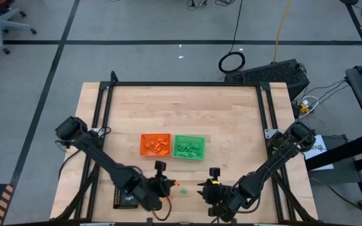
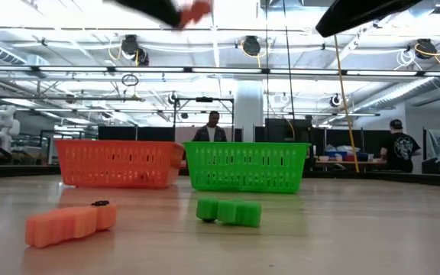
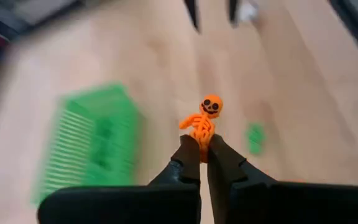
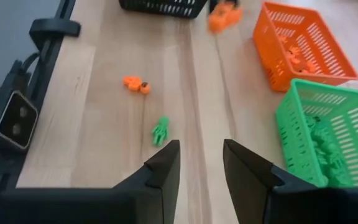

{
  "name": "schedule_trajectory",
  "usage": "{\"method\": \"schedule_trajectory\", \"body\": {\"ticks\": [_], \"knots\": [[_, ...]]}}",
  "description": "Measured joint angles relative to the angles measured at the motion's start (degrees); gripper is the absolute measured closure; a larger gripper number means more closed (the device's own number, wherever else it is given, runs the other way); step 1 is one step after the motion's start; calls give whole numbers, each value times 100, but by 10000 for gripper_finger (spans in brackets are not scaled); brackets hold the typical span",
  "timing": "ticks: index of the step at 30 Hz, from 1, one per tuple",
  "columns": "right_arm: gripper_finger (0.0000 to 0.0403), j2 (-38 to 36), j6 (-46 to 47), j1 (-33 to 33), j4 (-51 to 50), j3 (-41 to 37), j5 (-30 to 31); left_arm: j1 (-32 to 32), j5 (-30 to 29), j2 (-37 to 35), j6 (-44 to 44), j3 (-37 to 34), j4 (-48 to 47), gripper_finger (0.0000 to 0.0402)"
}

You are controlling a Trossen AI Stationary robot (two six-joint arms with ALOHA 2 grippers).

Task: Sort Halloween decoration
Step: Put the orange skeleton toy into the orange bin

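Note:
My left gripper (image 3: 202, 146) is shut on a small orange skeleton trinket (image 3: 204, 118) and hovers above the table near its near edge (image 1: 162, 184). In the low view the trinket (image 2: 195, 11) shows at the top. My right gripper (image 4: 201, 152) is open and empty, near the near edge (image 1: 213, 185). A green trinket (image 4: 160, 130) and an orange trinket (image 4: 135, 84) lie flat on the wood between the arms. The orange tray (image 1: 155, 145) and green tray (image 1: 188, 147) stand side by side mid-table, each holding trinkets of its own colour. My left gripper pinches the orange skeleton by its lower body (image 3: 202, 138) between the two fingertips (image 3: 188, 149). Its round head (image 3: 211, 104) sticks out beyond the tips. The trinket is lifted clear of the table.
A black rectangular tray (image 1: 126, 198) sits at the near left beside my left arm. The low view shows the loose orange trinket (image 2: 71, 224) and the green trinket (image 2: 229, 211) in front of both trays. Bare wood lies beyond the trays. People stand in the room behind.

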Motion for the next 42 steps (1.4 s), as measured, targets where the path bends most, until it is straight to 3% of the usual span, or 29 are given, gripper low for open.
{"method": "schedule_trajectory", "body": {"ticks": [9, 17, 28, 42], "knots": [[296, 0, 81, 50, -31, -2, 224, -455, -2499, -121, 1403, 0, 44, 401], [296, 0, 19, 43, -281, 0, 814, -481, -3545, -125, 1404, 0, 44, 401], [296, 0, 132, 41, -293, 0, 956, -469, -3879, -125, 2545, 0, 32, 402], [296, 0, 132, 41, -289, 0, 956, -468, -3849, -127, 2554, 0, 42, 402]]}}
